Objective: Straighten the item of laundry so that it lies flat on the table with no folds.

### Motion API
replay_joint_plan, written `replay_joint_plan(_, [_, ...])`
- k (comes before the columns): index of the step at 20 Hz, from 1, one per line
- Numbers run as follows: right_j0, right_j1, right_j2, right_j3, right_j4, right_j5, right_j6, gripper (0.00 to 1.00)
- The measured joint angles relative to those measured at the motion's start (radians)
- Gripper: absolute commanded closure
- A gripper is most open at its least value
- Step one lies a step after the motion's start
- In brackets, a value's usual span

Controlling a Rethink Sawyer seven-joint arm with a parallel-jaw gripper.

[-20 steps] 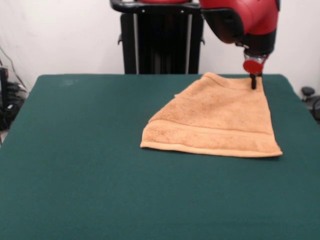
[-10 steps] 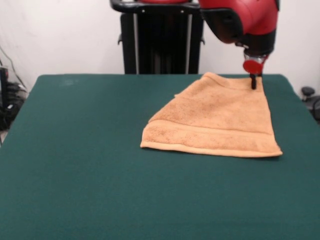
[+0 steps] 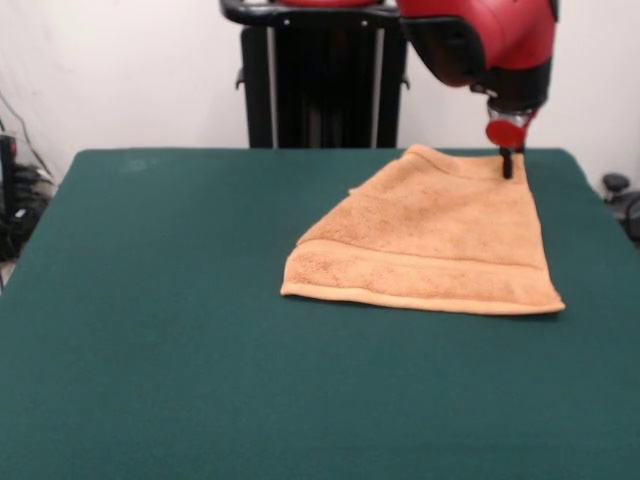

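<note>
Pincer (image 3: 508,166) sits on the orange towel (image 3: 430,240), can't tell if it's pinching; towel spreads toward the camera over green table (image 3: 180,330), white wall (image 3: 120,70) behind.

White wall (image 3: 120,70) behind; cables (image 3: 20,200), possibly, left.

Orange-tan towel (image 3: 430,240) with a woven band; dark green table (image 3: 160,330); red-and-black arm (image 3: 490,45).

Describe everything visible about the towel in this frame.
The towel is orange-tan terry with a woven band near its front hem. It lies on the green table, right of centre, its left side folded over into a slanted edge, so it is not fully flat. The gripper meets its far right corner.
</note>
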Motion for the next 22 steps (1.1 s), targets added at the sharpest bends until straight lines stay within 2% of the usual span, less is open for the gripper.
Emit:
replay_joint_plan(9, [-0.034, -0.001, 0.015, 0.007, 0.005, 0.000, 0.000, 0.00])
replay_joint_plan(14, [-0.132, -0.035, 0.068, 0.034, 0.020, 0.000, 0.000, 0.00])
replay_joint_plan(22, [-0.214, -0.121, 0.126, 0.054, 0.068, 0.011, 0.000, 0.00])
